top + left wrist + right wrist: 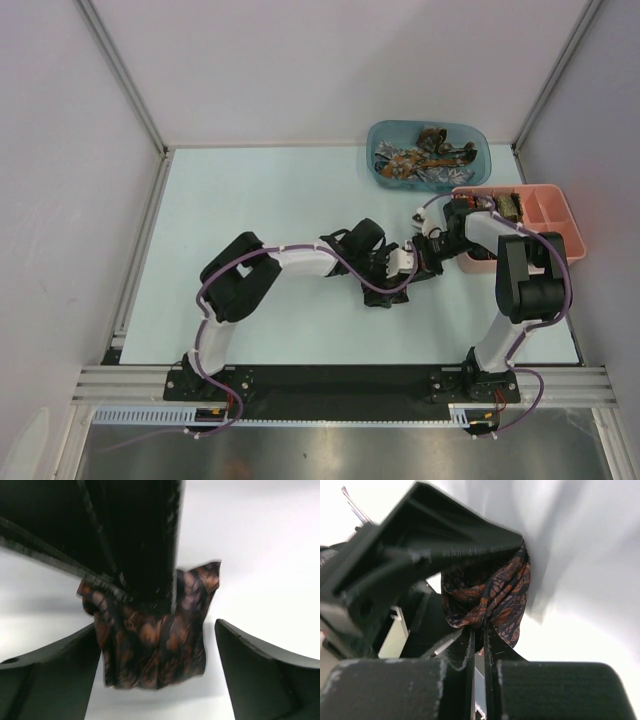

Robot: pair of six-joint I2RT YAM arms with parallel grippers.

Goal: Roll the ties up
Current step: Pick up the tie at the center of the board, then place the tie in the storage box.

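Where both arms meet over the pale table (pixel 250 190), a crumpled dark brown fabric necktie (pixel 155 645) (patterned in orange paisley) is pinched by the nearly closed right gripper (pixel 479 635) and flanked by the wide-spread left gripper (pixel 156 630), which grasps nothing.

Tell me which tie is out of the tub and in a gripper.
The dark brown, orange-patterned tie, pinched by the right gripper between the fingers of the open left gripper; some other ties lie heaped in the blue tub.
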